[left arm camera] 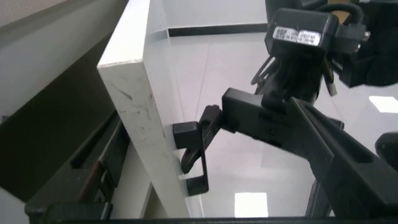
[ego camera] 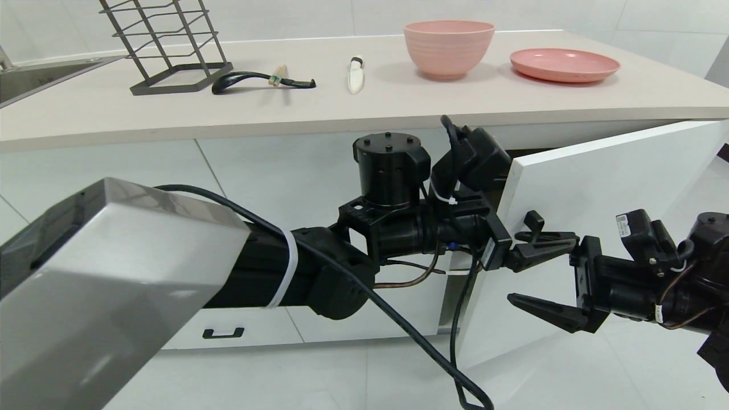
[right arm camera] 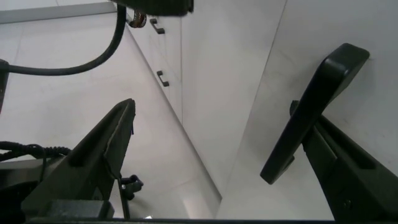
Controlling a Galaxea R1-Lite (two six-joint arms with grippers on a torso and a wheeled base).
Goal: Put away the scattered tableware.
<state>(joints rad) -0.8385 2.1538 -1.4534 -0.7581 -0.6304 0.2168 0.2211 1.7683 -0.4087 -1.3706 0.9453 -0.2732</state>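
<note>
Evidently to swing the cabinet door [ego camera: 598,182] wider for stowing tableware, the right gripper [ego camera: 521,270] is spread wide, one finger meeting the handle [left arm camera: 199,162] just ahead.

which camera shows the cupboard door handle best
The left wrist view: the black handle stands clear near the door edge, the right gripper's finger at it. The head view shows it small beside the arms; in the right wrist view it is large but seen at a slant.

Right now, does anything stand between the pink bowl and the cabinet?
Yes: the cabinet door is only partly open, and the left arm and open right gripper crowd its free edge. The pink bowl itself sits unobstructed.
</note>
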